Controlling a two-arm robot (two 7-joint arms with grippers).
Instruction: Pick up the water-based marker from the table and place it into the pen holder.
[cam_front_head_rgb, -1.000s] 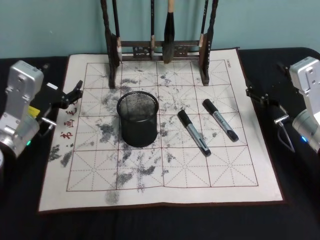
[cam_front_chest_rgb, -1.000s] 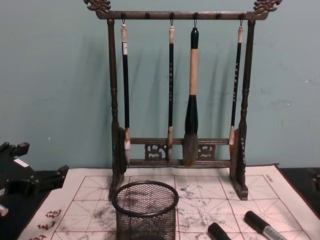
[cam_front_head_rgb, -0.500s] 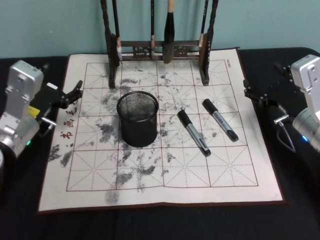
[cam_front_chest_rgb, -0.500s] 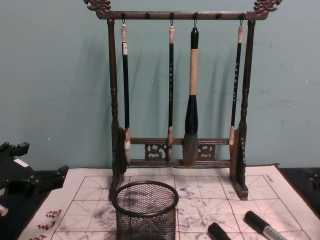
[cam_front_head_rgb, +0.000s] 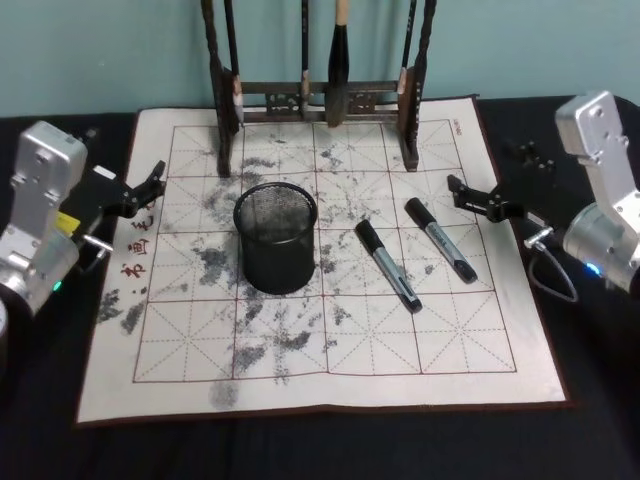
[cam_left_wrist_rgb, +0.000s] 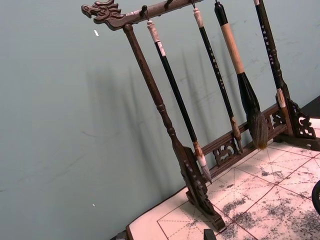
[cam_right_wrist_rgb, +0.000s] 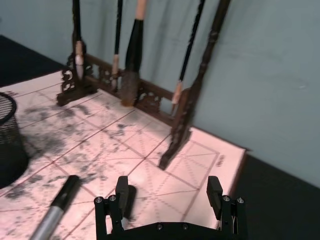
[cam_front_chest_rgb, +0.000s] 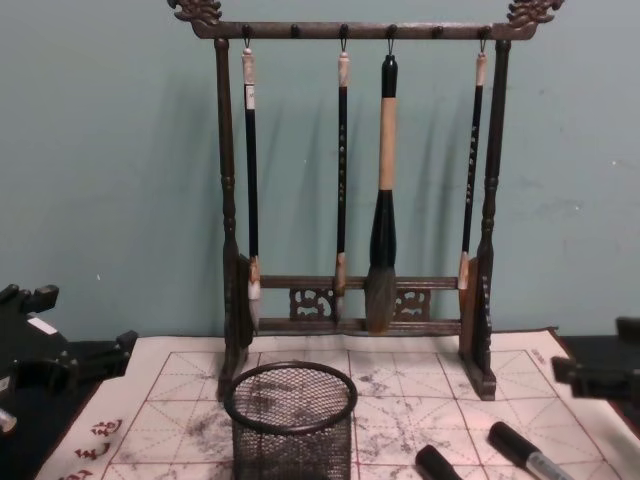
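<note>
Two black-capped grey markers lie on the cream mat (cam_front_head_rgb: 440, 350). One marker (cam_front_head_rgb: 388, 266) is near the middle and the other marker (cam_front_head_rgb: 440, 239) lies to its right; both show in the chest view (cam_front_chest_rgb: 438, 463) (cam_front_chest_rgb: 525, 450). The black mesh pen holder (cam_front_head_rgb: 275, 238) (cam_front_chest_rgb: 290, 420) stands upright left of them. My right gripper (cam_front_head_rgb: 462, 194) (cam_front_chest_rgb: 592, 358) hovers open over the mat's right edge, just right of the right-hand marker. In the right wrist view the right gripper (cam_right_wrist_rgb: 168, 195) has a marker cap (cam_right_wrist_rgb: 130, 199) beside one finger. My left gripper (cam_front_head_rgb: 150, 183) (cam_front_chest_rgb: 85, 322) rests open at the mat's left edge.
A tall dark wooden brush rack (cam_front_head_rgb: 320, 100) (cam_front_chest_rgb: 360, 200) (cam_left_wrist_rgb: 200, 150) with several hanging brushes stands at the mat's far edge. The dark table (cam_front_head_rgb: 600, 430) surrounds the mat. Red characters (cam_front_head_rgb: 135, 245) mark the mat's left margin.
My right arm has swung inward from the table's right side, bringing its open gripper over the mat's right edge near the right-hand marker. The left arm, markers and holder have not moved.
</note>
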